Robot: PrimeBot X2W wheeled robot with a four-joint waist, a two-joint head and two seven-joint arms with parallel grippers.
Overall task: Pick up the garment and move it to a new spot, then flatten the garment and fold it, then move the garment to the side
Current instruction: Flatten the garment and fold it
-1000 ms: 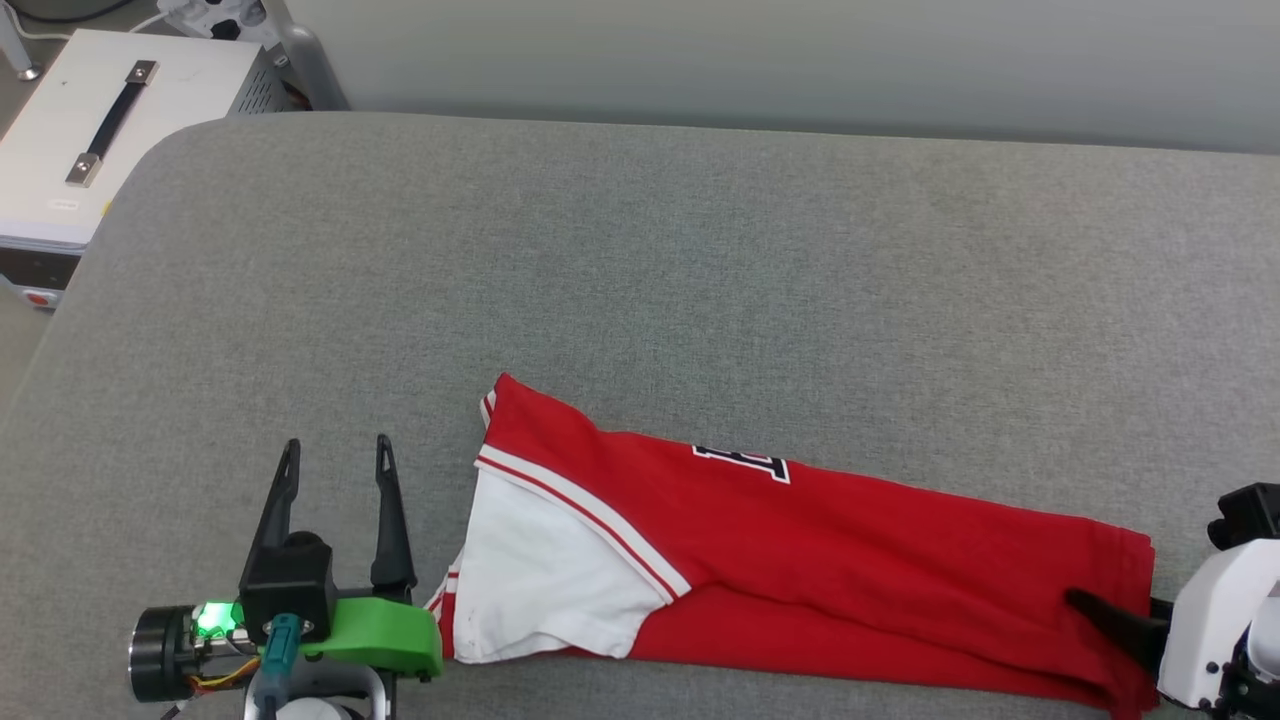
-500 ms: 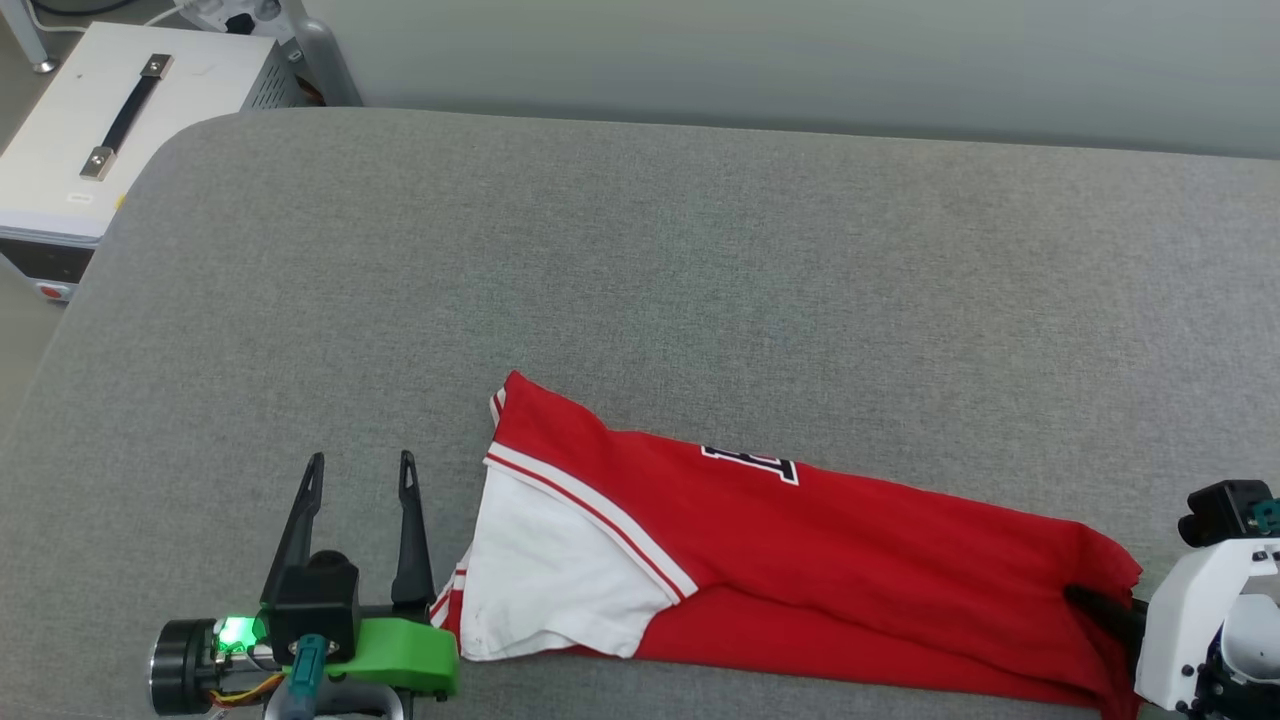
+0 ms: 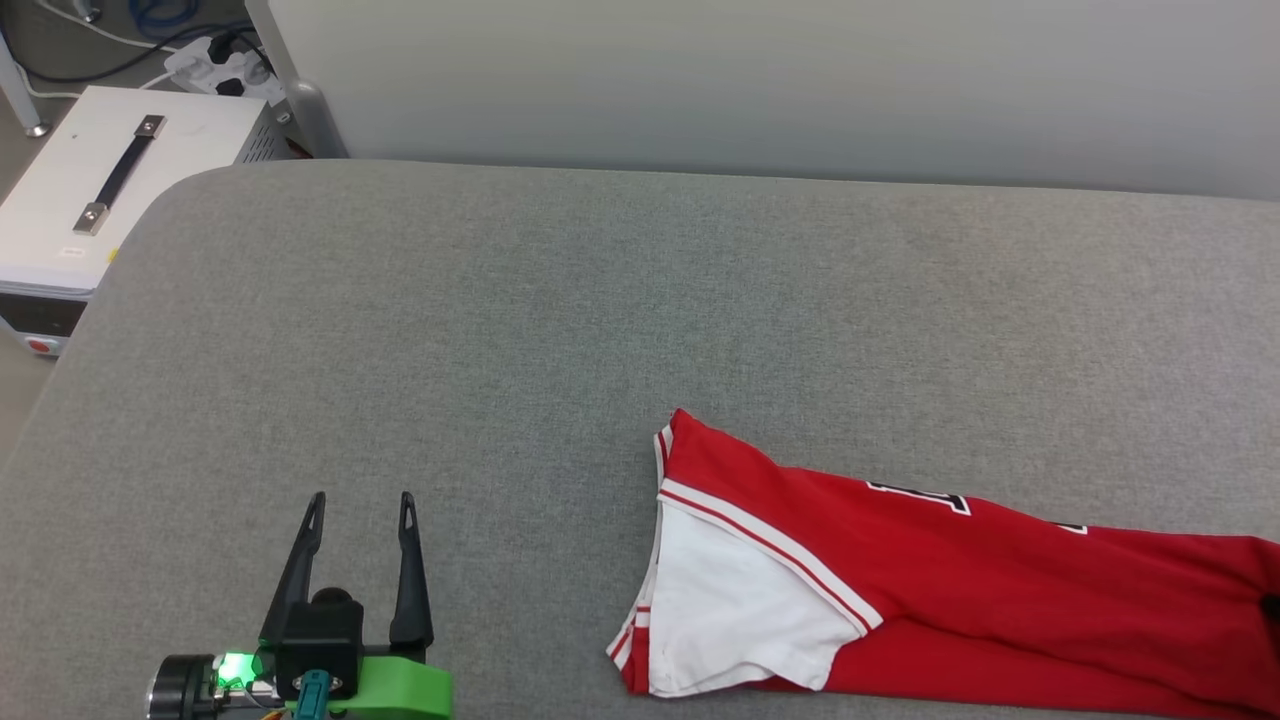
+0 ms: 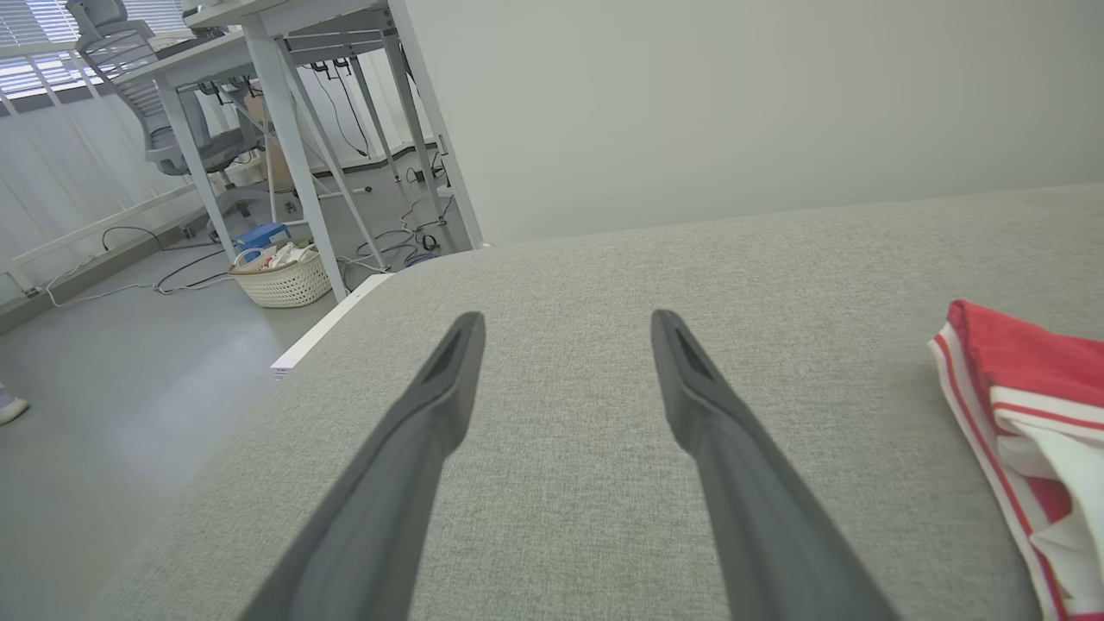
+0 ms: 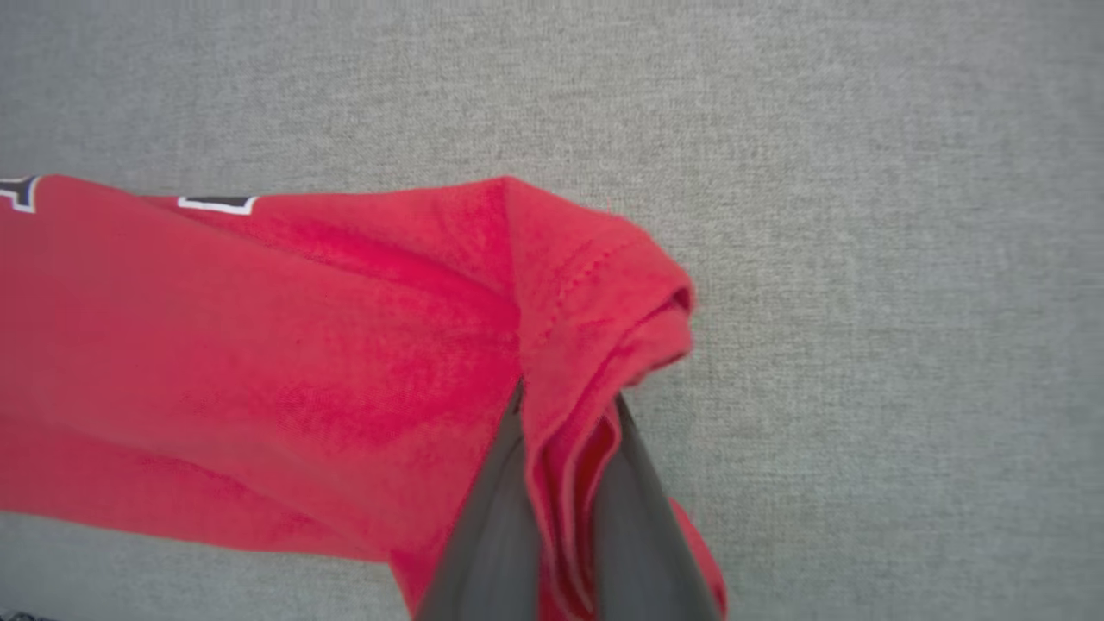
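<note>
- We're in a lab-style office workroom: white desks [image 4: 293, 164] on metal legs, a swivel chair [image 4: 185, 151].
- Cables [image 4: 388, 237] sprawl across the grey floor [image 4: 112, 388], with a power strip [image 3: 215, 72] beside a white equipment box [image 3: 130, 190].

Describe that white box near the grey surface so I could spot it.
Start at the grey padded surface and go to its far left corner. Beyond that corner sits the white box. A black strap handle with metal ends runs across its top, unlike the power strip behind it.

garment [image 3: 950, 570] on padded surface [image 3: 600, 300], right of left fingers [image 3: 408, 570], apart
</note>
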